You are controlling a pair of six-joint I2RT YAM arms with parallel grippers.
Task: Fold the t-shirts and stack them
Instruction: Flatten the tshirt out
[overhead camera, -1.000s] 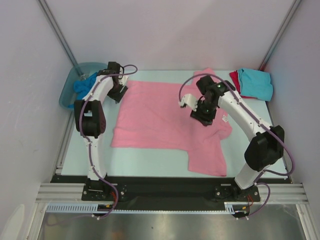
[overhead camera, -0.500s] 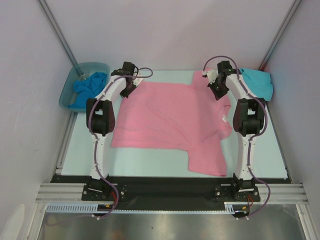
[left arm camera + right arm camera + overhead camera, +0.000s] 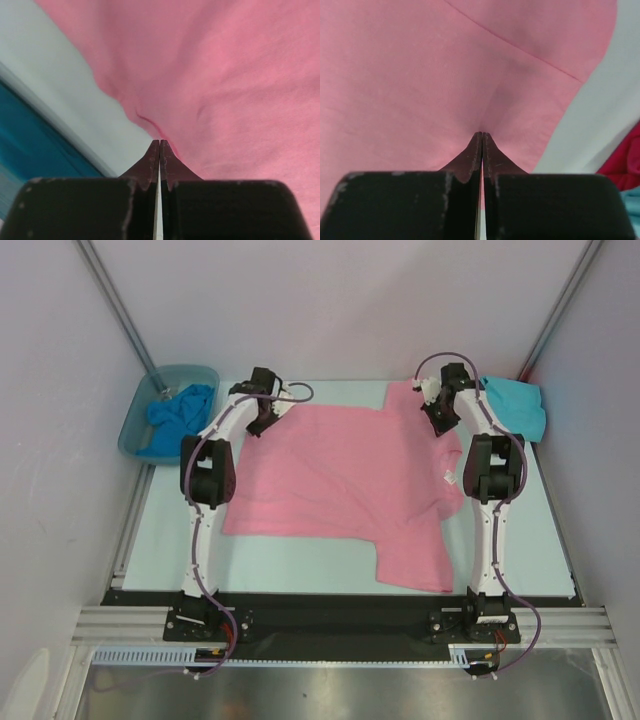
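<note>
Pale counter (image 3: 180,550) carries the pink tee (image 3: 340,480) flat, long axis nine-to-three, neck toward three. Left claw (image 3: 262,418) and right claw (image 3: 437,418) clench its twelve-o'clock edge; bare strip at six.

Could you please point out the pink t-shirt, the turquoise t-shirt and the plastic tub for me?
pink t-shirt (image 3: 340,475), top view, middle of its body.
turquoise t-shirt (image 3: 518,408), top view, centre of the folded cloth.
plastic tub (image 3: 134,417), top view, its left wall.

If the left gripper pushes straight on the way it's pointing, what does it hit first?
The pink t-shirt: the left gripper is shut with its tips right at the cloth's edge, apparently pinching it. More pink cloth lies beyond.
</note>
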